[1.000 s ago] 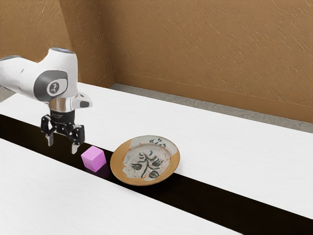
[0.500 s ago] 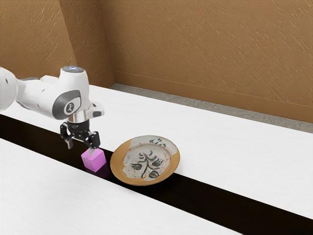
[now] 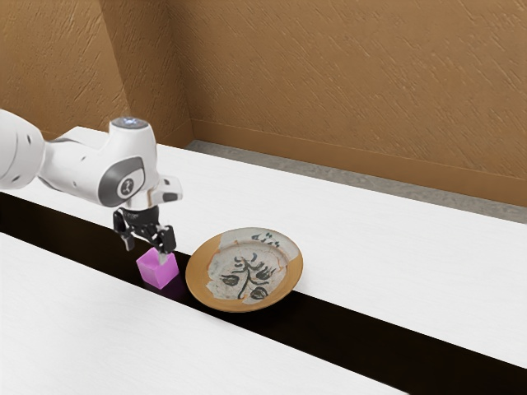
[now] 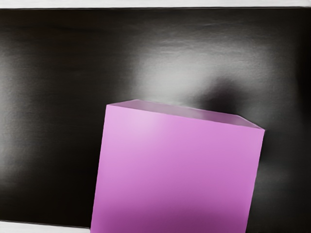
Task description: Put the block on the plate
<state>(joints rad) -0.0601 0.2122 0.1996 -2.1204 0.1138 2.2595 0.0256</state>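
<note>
My gripper [image 3: 146, 253] stands open just above the pink block [image 3: 157, 273] in the exterior view. One fingertip overlaps the block's upper part there; whether it touches, I cannot tell. The other fingertip is off towards the exterior view's left. The block rests on the table's black strip, close beside the plate [image 3: 196, 274], which has an orange-brown rim and a grey, dark-patterned middle. In the wrist view the block [image 4: 177, 165] looms large and slightly turned, just under my hand.
A black strip [image 3: 354, 331] runs along the white table [image 3: 395, 247], and part of the plate lies over it. Brown walls [image 3: 354, 82] rise behind the table.
My hand has come down and towards the exterior view's right, over the block, moving only slightly in the last half second. Block and plate have stayed in place.
</note>
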